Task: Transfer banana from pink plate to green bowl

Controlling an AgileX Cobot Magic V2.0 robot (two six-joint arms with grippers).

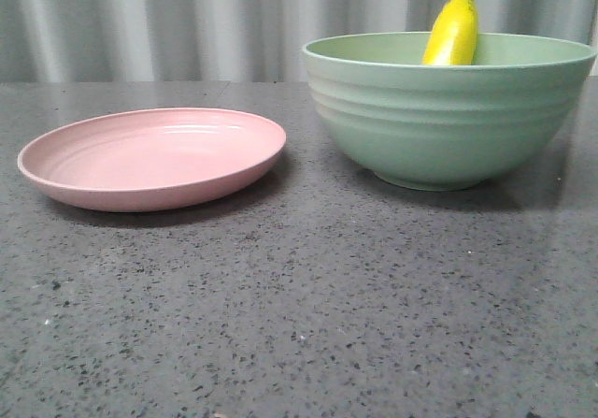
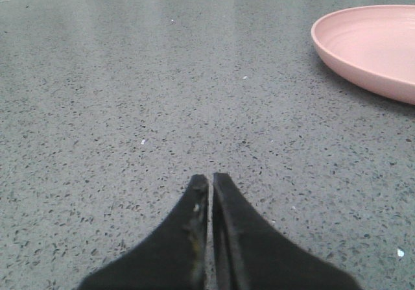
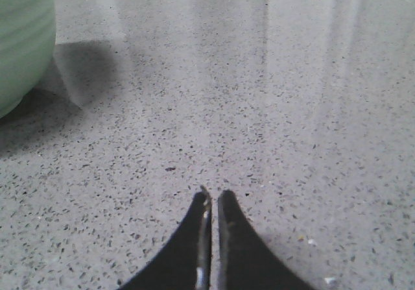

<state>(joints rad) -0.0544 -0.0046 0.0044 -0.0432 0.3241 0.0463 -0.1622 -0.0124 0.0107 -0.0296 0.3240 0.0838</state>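
Observation:
The yellow banana (image 1: 452, 32) leans inside the green bowl (image 1: 447, 109) at the right, its dark tip sticking up above the rim. The pink plate (image 1: 152, 156) sits at the left with nothing on it. Neither gripper shows in the front view. My left gripper (image 2: 211, 178) is shut and holds nothing, low over bare table, with the pink plate (image 2: 369, 47) off to one side ahead. My right gripper (image 3: 214, 194) is shut and holds nothing, over bare table, with the green bowl's wall (image 3: 23, 40) at the edge of its view.
The table (image 1: 308, 306) is a dark grey speckled stone surface. A pale curtain (image 1: 187, 21) hangs behind it.

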